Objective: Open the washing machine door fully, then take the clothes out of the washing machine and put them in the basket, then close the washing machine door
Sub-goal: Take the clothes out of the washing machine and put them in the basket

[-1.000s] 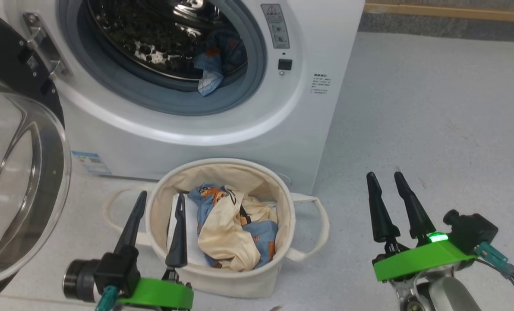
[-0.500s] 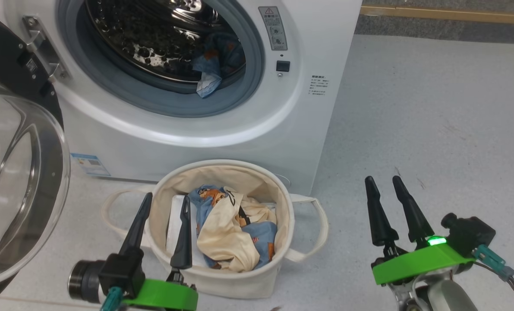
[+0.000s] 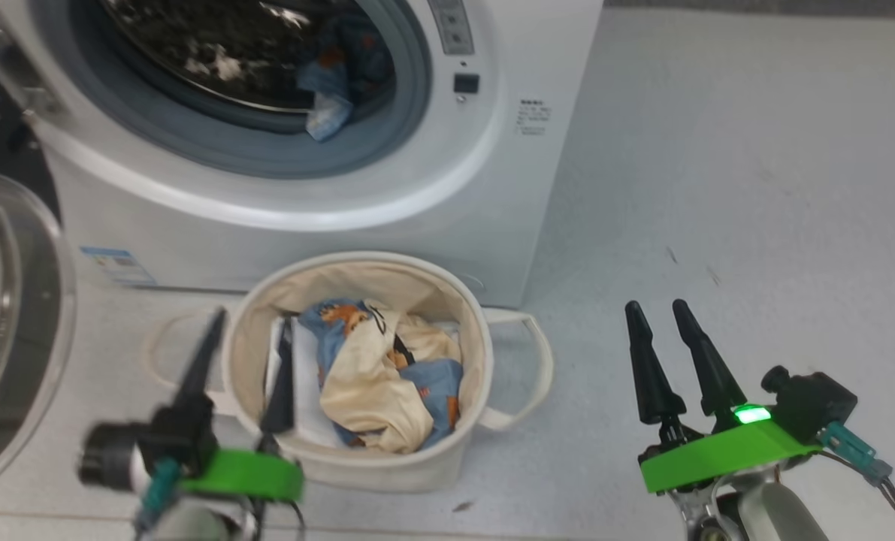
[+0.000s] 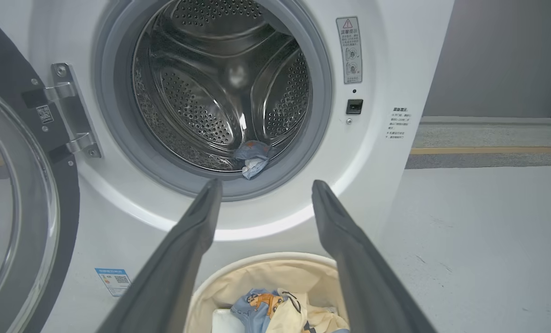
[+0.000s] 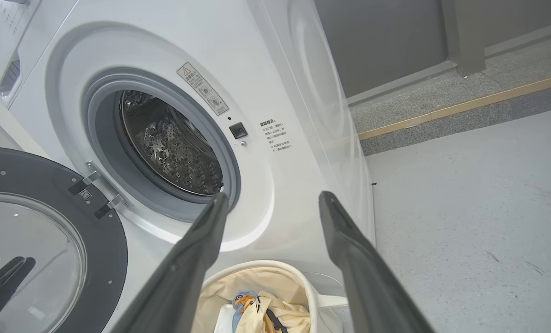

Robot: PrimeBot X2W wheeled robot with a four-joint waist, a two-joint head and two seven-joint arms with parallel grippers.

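Observation:
The washing machine (image 3: pixel 387 188) stands with its door (image 3: pixel 11 330) swung wide to the left. A light blue garment (image 3: pixel 331 86) of the clothes lies at the drum's front lip, also seen as the garment (image 4: pixel 253 158). The cream basket (image 3: pixel 447 315) sits on the floor before the machine, holding blue and cream clothes (image 3: pixel 376 383) beside a flat white sheet. My left gripper (image 3: pixel 252 319) hovers open at the basket's left rim, blurred, holding nothing. My right gripper (image 3: pixel 654 306) is open over bare floor right of the basket. Both wrist views look past open fingers (image 4: pixel 196 222) (image 5: pixel 201 231) at the drum.
Grey speckled floor (image 3: pixel 755 188) spreads to the right of the machine. A yellow strip (image 5: pixel 465 104) and a raised kerb run along the wall behind. The open door's glass bowl (image 5: pixel 25 249) juts out on the left, close to my left arm.
The head view has shifted, so machine and basket sit higher and further left in the picture. The left gripper is now blurred with motion. Both grippers stay open.

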